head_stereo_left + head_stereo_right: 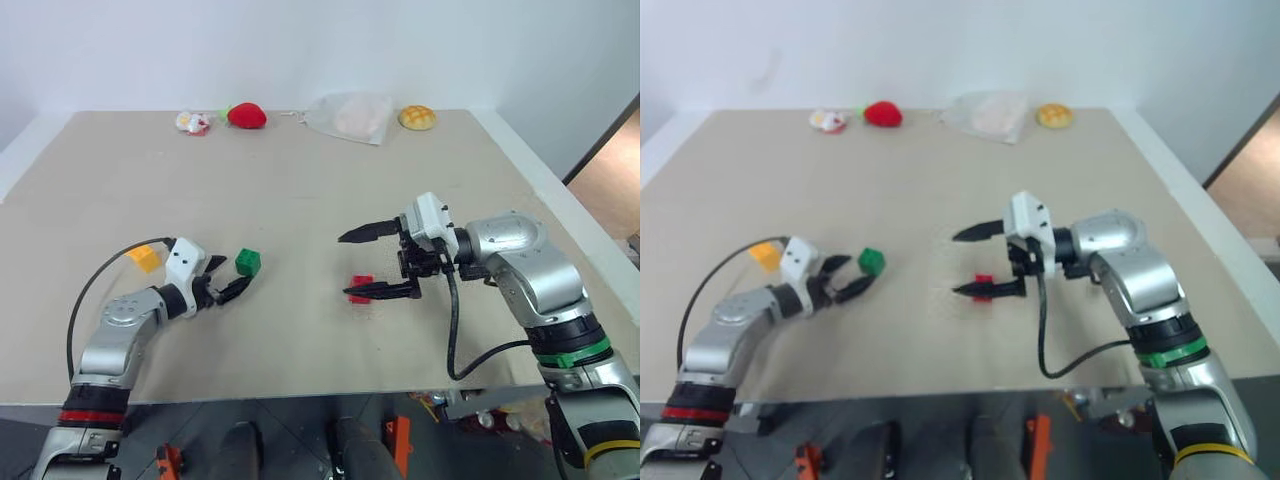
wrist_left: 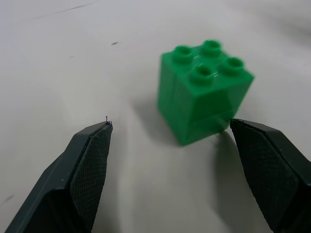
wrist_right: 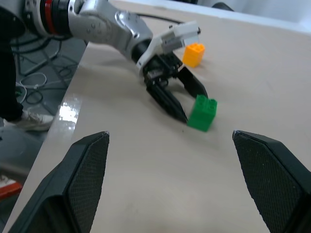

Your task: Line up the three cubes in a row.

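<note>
While the left gripper (image 1: pixel 228 281) has its fingers spread and empty, the green cube (image 1: pixel 248 262) sits on the worktop (image 1: pixel 300 180) just ahead of the tips, slightly off-centre. Yellow-orange cube (image 1: pixel 144 258) lies behind; red cube (image 1: pixel 361 288) lies under the released right gripper (image 1: pixel 362 264).

A beige table (image 1: pixel 300 180) was seen. Along its far edge were set a small red-and-white item (image 1: pixel 192 122), a red strawberry toy (image 1: pixel 246 115), a clear plastic bag (image 1: pixel 350 117) and a yellow bun (image 1: pixel 417 117).
</note>
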Robot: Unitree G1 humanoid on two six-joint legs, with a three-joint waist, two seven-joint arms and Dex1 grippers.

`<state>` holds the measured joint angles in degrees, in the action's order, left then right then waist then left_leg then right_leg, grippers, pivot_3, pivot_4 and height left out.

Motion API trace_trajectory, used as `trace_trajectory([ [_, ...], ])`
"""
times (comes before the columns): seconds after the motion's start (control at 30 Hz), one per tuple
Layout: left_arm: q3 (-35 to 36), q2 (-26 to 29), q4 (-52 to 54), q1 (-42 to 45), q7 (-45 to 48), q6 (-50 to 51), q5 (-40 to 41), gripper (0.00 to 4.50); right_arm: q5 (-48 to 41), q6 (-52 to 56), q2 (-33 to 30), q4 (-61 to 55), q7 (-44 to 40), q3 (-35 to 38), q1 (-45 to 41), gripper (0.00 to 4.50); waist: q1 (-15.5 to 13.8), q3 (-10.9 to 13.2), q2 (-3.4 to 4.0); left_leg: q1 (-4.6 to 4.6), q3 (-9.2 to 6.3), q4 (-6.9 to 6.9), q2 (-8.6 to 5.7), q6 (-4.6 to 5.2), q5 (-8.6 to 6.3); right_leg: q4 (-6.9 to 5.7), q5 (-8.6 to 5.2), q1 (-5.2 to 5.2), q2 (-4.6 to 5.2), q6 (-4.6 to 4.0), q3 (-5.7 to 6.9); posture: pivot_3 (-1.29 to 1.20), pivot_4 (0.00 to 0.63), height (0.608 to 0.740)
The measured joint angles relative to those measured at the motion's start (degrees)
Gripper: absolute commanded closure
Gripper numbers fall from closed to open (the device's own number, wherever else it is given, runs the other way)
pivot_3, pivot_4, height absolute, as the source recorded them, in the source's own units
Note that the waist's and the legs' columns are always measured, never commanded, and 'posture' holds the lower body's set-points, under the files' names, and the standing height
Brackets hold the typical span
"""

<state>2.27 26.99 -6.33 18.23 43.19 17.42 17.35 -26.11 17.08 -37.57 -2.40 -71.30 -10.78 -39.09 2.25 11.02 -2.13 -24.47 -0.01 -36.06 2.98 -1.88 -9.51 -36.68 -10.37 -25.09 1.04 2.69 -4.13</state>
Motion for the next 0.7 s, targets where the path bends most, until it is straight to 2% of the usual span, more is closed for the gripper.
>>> trace_trajectory([
  [0.33,-0.8,-1.0,-0.1,0.9,-0.3,0.7,-0.1,0.48,0.1,1.1,1.8,0.0,1.4,0.1,0.0,0.29,0.1,0.0,0.00,-0.04,-0.02,-0.04,0.00,0.00,0.00,0.00,0.00,-0.01,-0.01,0.02,0.00,0.00,0.150,0.739],
  [0.5,-1.3,-2.6,-1.1,2.8,-3.2,1.8,-1.4,0.48,0.9,0.2,2.8,1.2,1.5,0.1,-0.1,0.29,0.1,0.0,0.00,-0.05,-0.02,-0.08,-0.01,0.02,0.02,-0.01,0.03,0.01,-0.01,0.05,-0.01,0.00,0.150,0.739],
  [0.6,-1.2,-3.8,-1.3,3.2,-5.4,2.0,-1.9,1.28,1.7,0.0,3.5,1.7,1.8,0.1,-0.1,0.25,0.1,0.0,0.00,-0.05,-0.05,-0.07,0.00,0.02,0.02,-0.04,0.03,0.01,-0.02,0.06,0.01,0.00,0.150,0.739],
  [0.7,-1.0,-4.5,-2.0,4.1,-6.9,2.6,-2.2,2.38,1.9,0.0,4.6,1.7,2.2,0.1,-0.3,0.25,0.0,0.0,0.00,-0.07,-0.06,-0.08,-0.02,0.02,0.03,-0.05,0.03,0.02,-0.01,0.07,0.00,0.00,0.150,0.739],
])
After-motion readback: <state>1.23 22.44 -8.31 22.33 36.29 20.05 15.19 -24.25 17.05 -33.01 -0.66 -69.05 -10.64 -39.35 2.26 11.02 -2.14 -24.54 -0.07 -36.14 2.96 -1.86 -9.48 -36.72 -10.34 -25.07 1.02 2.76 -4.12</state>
